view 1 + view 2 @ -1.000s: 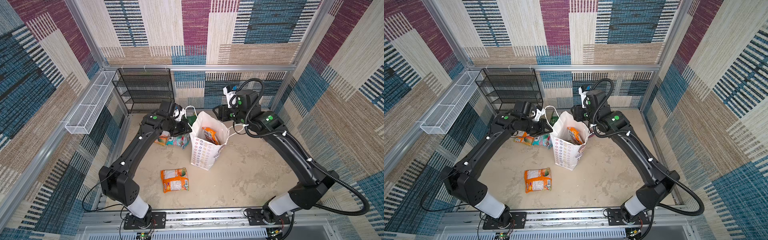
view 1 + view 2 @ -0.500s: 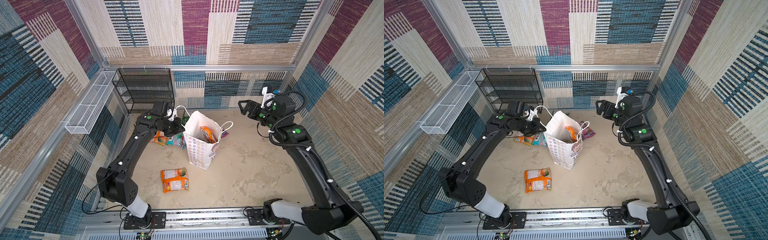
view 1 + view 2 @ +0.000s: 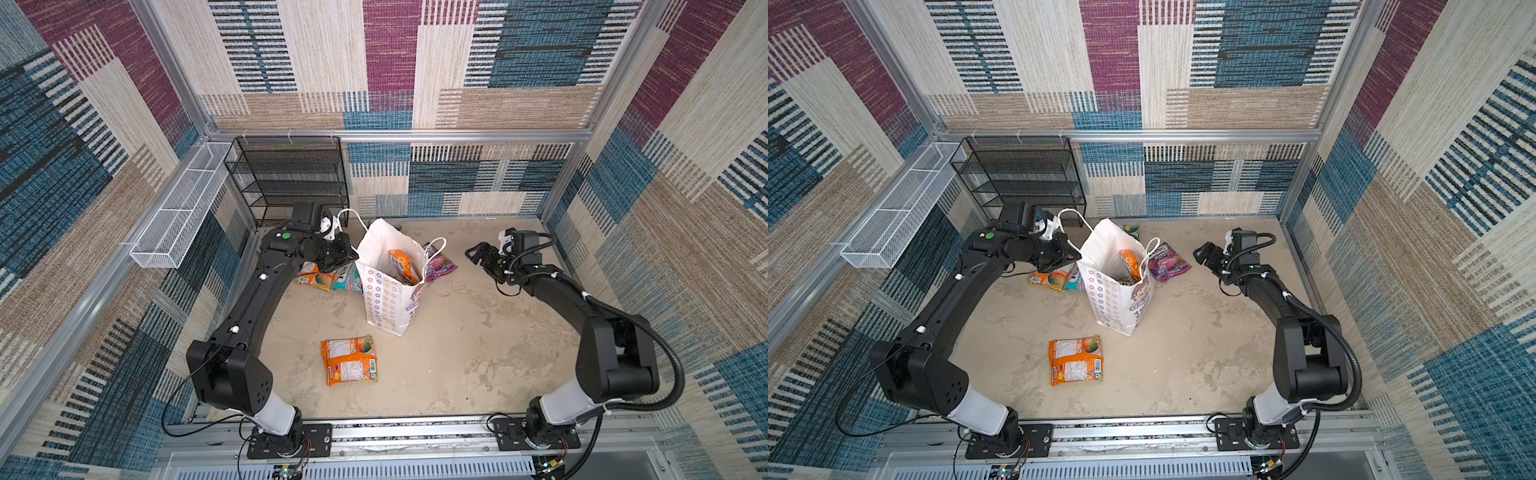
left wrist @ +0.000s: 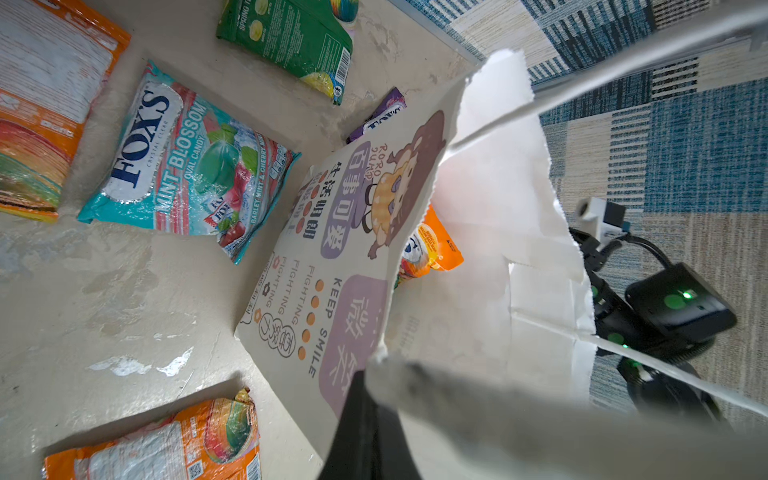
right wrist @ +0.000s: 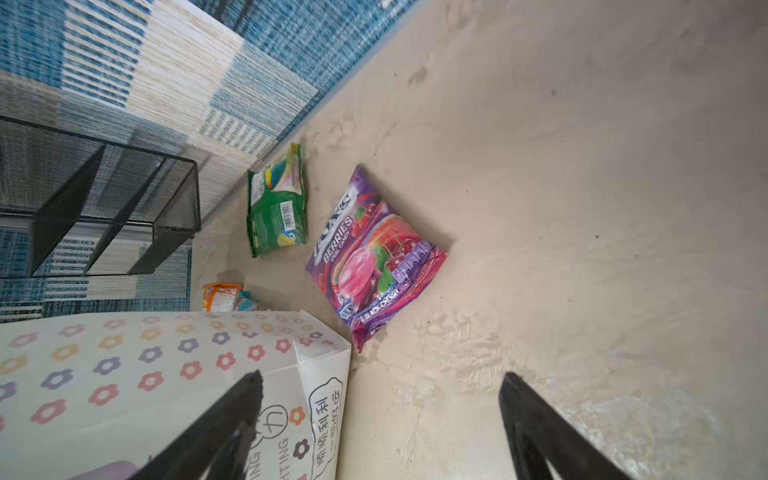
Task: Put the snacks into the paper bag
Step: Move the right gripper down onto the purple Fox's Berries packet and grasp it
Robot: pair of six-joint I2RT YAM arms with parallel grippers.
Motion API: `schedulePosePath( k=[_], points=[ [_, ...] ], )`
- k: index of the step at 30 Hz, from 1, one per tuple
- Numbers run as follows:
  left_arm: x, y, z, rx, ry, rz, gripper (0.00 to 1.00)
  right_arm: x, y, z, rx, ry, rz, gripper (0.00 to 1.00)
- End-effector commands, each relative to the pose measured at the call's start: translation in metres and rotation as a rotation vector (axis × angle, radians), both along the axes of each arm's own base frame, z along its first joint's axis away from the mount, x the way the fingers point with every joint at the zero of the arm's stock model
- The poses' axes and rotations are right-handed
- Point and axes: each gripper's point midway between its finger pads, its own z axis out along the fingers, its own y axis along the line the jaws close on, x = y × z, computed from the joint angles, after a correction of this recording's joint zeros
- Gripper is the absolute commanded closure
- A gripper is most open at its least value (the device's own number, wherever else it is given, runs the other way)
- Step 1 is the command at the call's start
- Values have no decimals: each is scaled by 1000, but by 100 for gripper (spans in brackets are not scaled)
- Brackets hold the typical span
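On the mottled beige tabletop (image 3: 457, 353) the flower-print paper bag (image 3: 388, 299) stands upright, its rim pinched in the closed left gripper (image 3: 351, 259), seemingly to keep the mouth open. The right gripper (image 3: 473, 253) hangs empty, jaws wide, facing the purple Fox's Berries packet (image 3: 440, 264) lying just beside the bag. One orange packet (image 3: 401, 266) sits inside.

"FOX'S": teal packet (image 4: 187, 166); "KEEP SMILE": paper bag (image 4: 332, 257)

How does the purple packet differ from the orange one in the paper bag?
The purple packet lies flat on the tabletop beside the paper bag; the orange packet sticks up inside it. The purple packet shows fully; the orange packet is partly hidden. Both are glossy.
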Motion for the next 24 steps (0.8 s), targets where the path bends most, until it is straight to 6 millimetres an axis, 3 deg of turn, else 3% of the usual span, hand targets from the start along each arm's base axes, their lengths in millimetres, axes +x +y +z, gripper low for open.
schedulePosePath(
  k=[1,4,13,19,24],
  points=[
    [6,-6,6,-47,-15,-6,100,16,13,-13,48,-24,60,12],
    [7,-5,8,-45,-23,-4,100,25,19,-40,37,21,83,12],
    [7,-10,8,-73,-16,-30,99,50,36,-90,41,88,165,14],
    [5,-16,7,-103,5,-49,99,50,45,-109,107,109,170,13],
    [4,-14,11,-97,-8,-43,99,44,55,-113,149,95,182,15]
  ],
)
